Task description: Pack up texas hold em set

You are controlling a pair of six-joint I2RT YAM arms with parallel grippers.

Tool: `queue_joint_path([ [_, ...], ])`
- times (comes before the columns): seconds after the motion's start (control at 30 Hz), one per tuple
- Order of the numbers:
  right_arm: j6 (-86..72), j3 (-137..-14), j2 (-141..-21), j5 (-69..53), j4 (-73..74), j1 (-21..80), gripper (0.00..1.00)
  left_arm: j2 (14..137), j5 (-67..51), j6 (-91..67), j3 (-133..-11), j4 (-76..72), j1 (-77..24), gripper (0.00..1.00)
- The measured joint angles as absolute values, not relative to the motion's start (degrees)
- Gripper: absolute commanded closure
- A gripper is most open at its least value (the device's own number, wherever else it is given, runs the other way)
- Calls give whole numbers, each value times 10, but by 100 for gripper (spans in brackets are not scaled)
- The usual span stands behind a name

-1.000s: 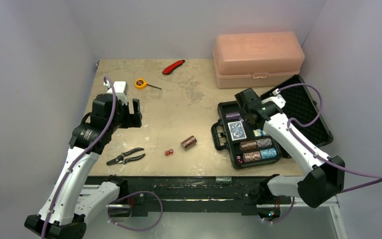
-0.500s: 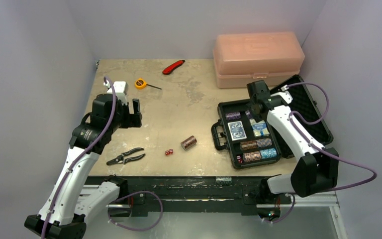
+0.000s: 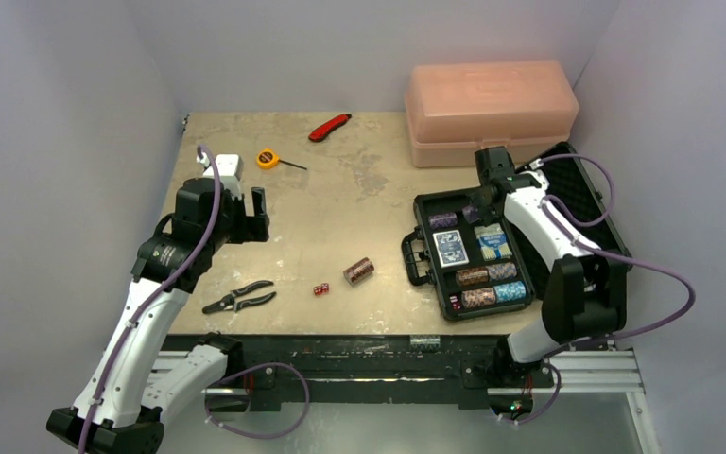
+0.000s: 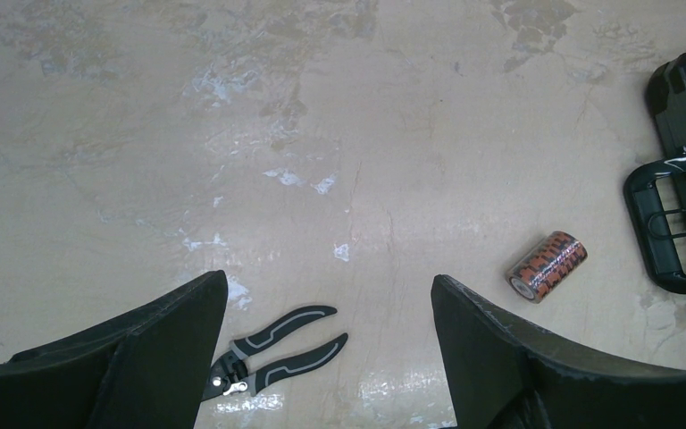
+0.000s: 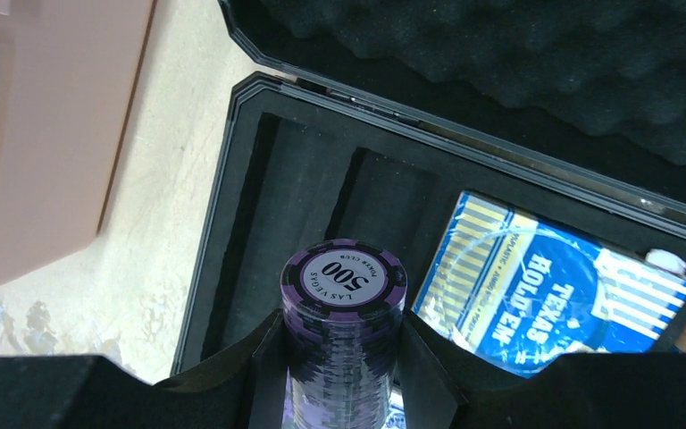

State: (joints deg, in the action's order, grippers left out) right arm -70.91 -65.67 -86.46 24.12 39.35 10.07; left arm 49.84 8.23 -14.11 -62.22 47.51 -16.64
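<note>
Right wrist view shows the right gripper (image 5: 344, 349) clamped on a purple chip roll (image 5: 344, 281), its top chip marked 500, over the open black foam-lined case (image 5: 232, 179) at the table's (image 3: 340, 189) right; the left gripper (image 4: 329, 281) gapes wide.

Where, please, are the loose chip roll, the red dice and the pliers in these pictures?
loose chip roll (image 3: 359, 270): top view, middle of its side.
red dice (image 3: 318, 289): top view, left die of the pair.
pliers (image 4: 304, 357): left wrist view, lower handle.

We are in a lab booth: plain grey walls (image 3: 57, 95) close round three edges of a scuffed table (image 3: 359, 218).
</note>
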Motion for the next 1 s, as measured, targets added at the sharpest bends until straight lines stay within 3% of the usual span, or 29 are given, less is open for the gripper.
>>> queue_joint_path([
  [0.77,-701,-677,-960,165,349,77,100,500,83,-141,-622,475,-166,16],
  [1.0,-704,-678,-966,142,349,70,77,500,83,-141,-622,475,-166,16],
])
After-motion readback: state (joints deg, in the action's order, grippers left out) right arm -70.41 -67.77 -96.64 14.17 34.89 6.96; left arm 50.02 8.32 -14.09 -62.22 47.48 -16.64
